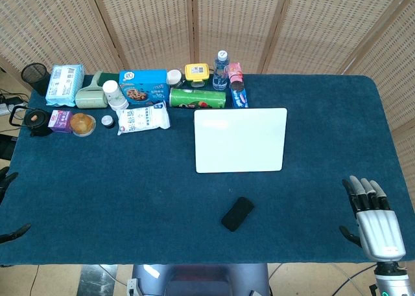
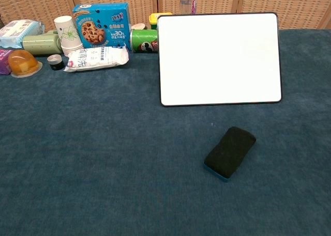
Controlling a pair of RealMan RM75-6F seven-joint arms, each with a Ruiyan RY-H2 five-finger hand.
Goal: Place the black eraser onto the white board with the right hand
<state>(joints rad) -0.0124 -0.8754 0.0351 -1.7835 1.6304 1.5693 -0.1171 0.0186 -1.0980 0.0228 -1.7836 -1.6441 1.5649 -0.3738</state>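
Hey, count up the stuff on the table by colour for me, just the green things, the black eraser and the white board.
Green: 2, the green can lying on its side and the pale green bottle
Black: 1, the eraser
White: 1, the board
Total: 4

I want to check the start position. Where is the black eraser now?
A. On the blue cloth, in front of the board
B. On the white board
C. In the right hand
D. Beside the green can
A: the black eraser lies on the cloth, apart from the white board and the open right hand.
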